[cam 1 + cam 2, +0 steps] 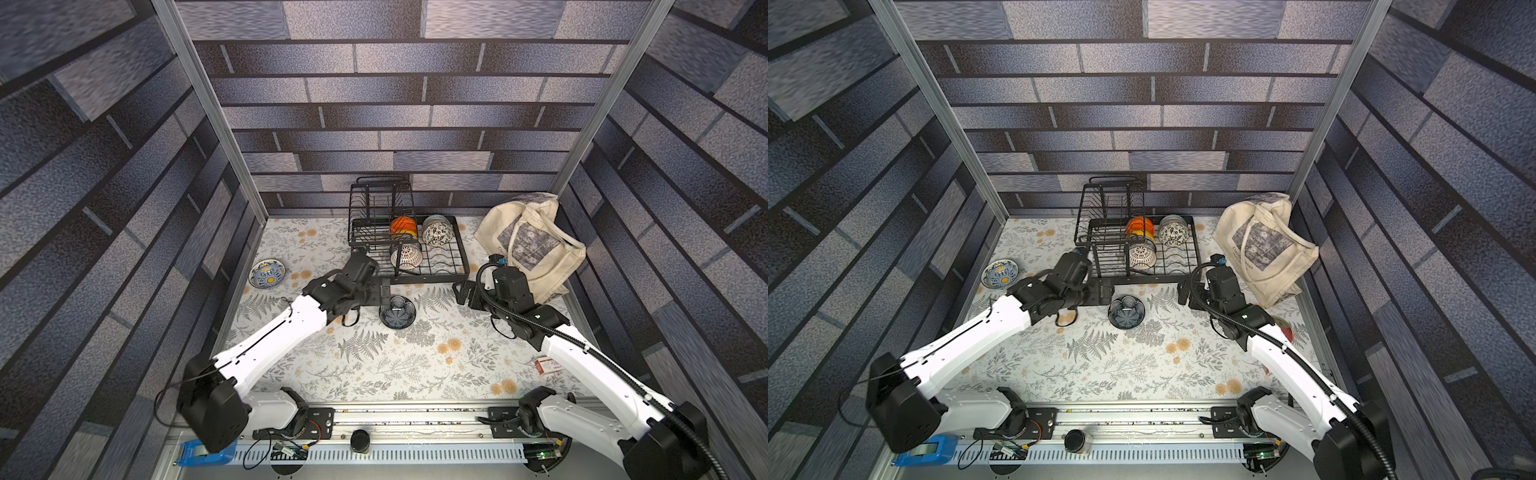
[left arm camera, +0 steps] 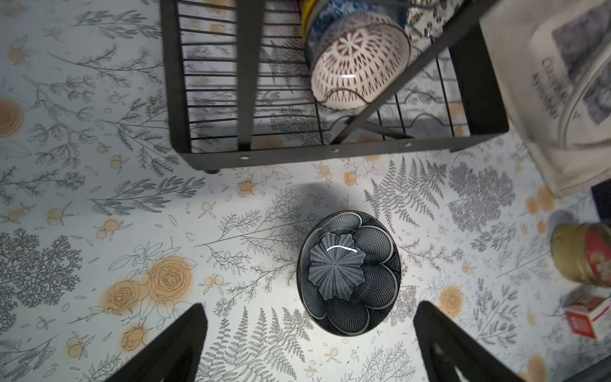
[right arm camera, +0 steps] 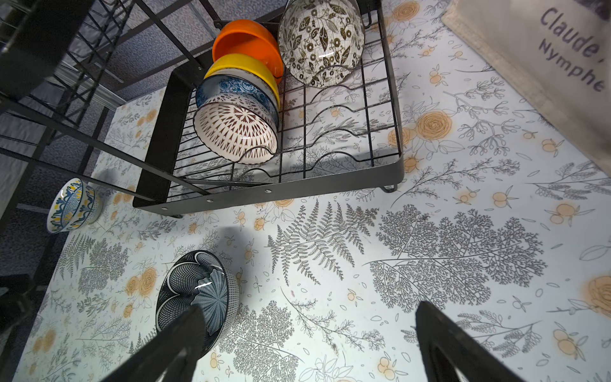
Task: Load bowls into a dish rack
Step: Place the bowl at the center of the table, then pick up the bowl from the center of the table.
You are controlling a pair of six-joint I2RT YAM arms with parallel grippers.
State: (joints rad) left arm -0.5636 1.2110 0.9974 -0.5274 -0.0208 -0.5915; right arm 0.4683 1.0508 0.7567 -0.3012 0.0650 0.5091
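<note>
Step in hand, likely: pick-up of the dark blue-grey bowl (image 1: 397, 312), mouth-up on the counter (image 1: 374, 365) just in front of the dish rack (image 1: 432, 277); left gripper (image 1: 384, 293) beside its rim, fingers (image 2: 178, 340) spread wide, empty; right gripper (image 1: 463, 291) near the rack's front corner, fingers apart too, nothing held. 5 bowls stand in the rack; the blue-yellow bowl (image 1: 267, 273) lies well off to the left; next move calls for straddling the dark bowl's rim, closing, then tipping it into a free slot.

The dish rack (image 3: 297, 192) is finished in black. An orange bowl (image 3: 241, 36), a yellow bowl (image 3: 248, 64), a blue-and-white floral bowl (image 3: 228, 87), a white lattice bowl (image 3: 234, 132), a leafy-patterned bowl (image 3: 322, 43) and a dark blue-grey bowl (image 2: 347, 274) are seen. The counter (image 3: 463, 148) is printed with grey ferns and peach roses.
</note>
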